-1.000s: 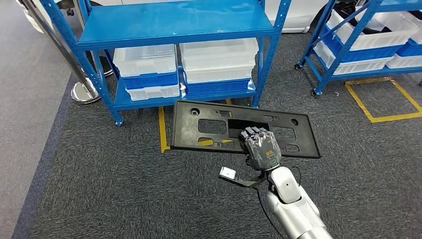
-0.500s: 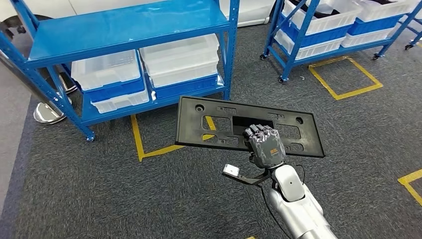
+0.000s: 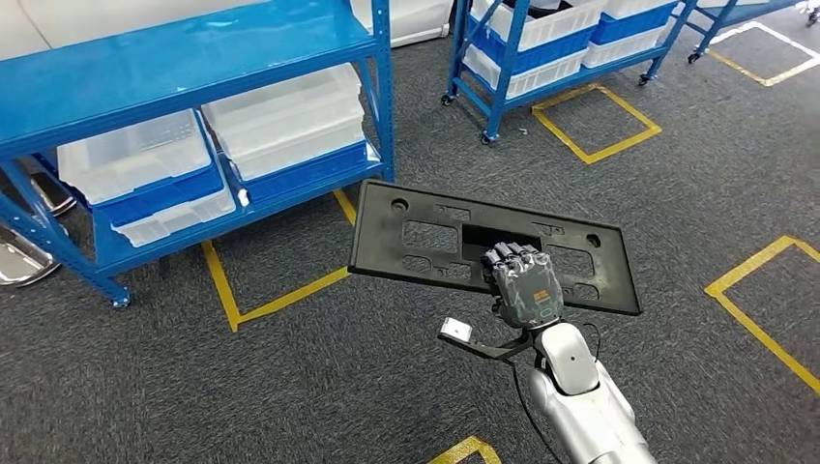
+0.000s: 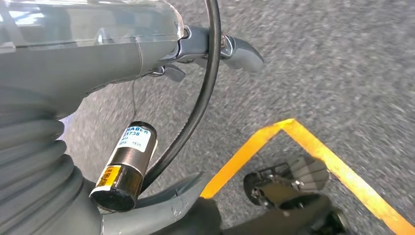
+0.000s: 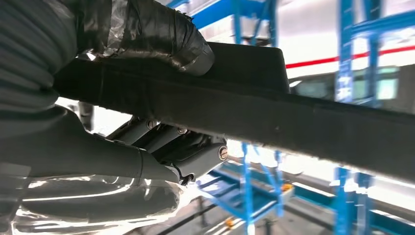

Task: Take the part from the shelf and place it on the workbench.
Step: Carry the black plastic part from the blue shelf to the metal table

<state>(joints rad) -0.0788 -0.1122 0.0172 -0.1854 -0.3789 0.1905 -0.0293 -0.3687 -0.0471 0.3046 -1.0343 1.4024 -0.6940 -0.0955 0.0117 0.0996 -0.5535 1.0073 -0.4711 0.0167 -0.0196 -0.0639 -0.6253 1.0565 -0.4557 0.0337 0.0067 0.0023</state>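
Observation:
The part [image 3: 425, 237] is a flat black plastic panel with rectangular cut-outs, held level over the grey carpet in the head view. My right hand [image 3: 525, 287] grips its near long edge near the middle, fingers curled over the top. In the right wrist view the thumb [image 5: 161, 39] presses one face of the part [image 5: 293, 122] and the fingers [image 5: 186, 152] clamp the other face. My left hand [image 4: 147, 54] hangs over the floor in the left wrist view; how its fingers lie is not clear.
A blue shelf [image 3: 193, 58] with white and blue bins [image 3: 280, 116] stands at the far left. A second blue rack [image 3: 541, 39] on casters is at the back. Yellow tape squares [image 3: 595, 121] mark the carpet. A metal stand base [image 3: 19, 261] sits at the left edge.
The whole picture has shifted: the camera has turned, so the shelves slide left and away. The part stays held level in my right hand.

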